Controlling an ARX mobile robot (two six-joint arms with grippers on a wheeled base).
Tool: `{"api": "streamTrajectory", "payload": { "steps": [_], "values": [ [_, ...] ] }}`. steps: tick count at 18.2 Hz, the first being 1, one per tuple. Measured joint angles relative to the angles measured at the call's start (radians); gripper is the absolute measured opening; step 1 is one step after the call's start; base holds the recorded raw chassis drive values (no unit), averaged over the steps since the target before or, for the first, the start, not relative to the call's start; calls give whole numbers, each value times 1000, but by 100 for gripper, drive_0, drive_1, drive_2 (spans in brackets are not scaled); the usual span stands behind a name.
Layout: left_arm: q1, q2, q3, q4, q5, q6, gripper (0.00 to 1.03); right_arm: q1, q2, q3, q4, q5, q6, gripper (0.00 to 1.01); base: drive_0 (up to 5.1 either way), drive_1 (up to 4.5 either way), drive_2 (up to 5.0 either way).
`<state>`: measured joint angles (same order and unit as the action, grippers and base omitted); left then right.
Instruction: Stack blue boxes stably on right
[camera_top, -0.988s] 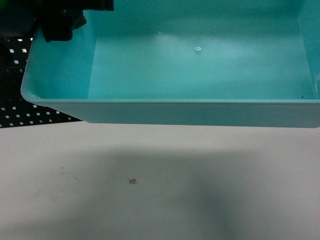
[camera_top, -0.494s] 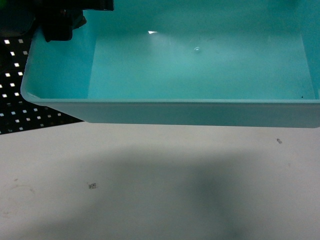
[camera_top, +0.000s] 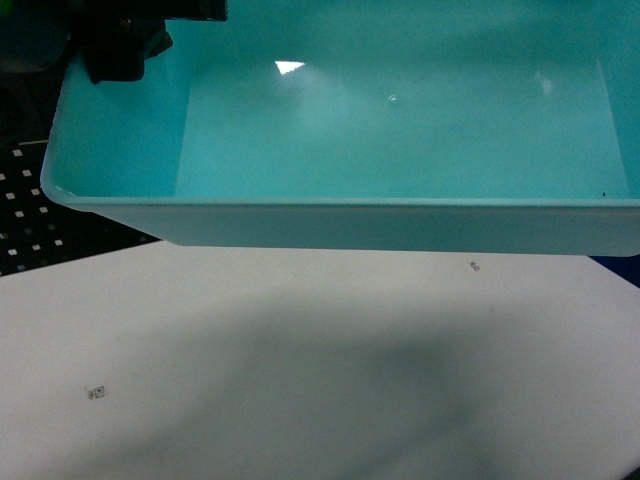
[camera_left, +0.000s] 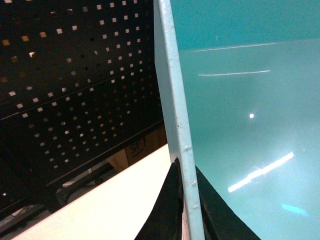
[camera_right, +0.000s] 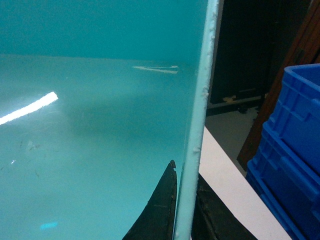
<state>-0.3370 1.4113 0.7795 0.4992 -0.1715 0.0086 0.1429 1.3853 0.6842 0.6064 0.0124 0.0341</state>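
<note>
Right wrist: dark-blue crates (camera_right: 295, 165) beside tub (camera_right: 100, 140); tub's inside left.

The tub (camera_top: 380, 140) hangs above the worktop (camera_top: 320, 380), filling the head view from 9 through 12 to 3 o'clock. The left pincer (camera_left: 186, 210) straddles its left end wall, the right pincer (camera_right: 182, 210) its right end wall. A perforated panel (camera_top: 40, 220) stands behind at 9 o'clock; ribbed crates (camera_right: 290, 150) sit beside the worktop at 3 o'clock.
</note>
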Motion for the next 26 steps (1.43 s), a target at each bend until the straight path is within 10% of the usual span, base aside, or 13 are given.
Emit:
{"api": "streamTrajectory", "payload": {
  "steps": [26],
  "values": [
    [0, 0, 0, 0, 0, 0, 2, 0, 0, 0, 0, 0, 0, 7, -158, -158, -158]
  ]
}}
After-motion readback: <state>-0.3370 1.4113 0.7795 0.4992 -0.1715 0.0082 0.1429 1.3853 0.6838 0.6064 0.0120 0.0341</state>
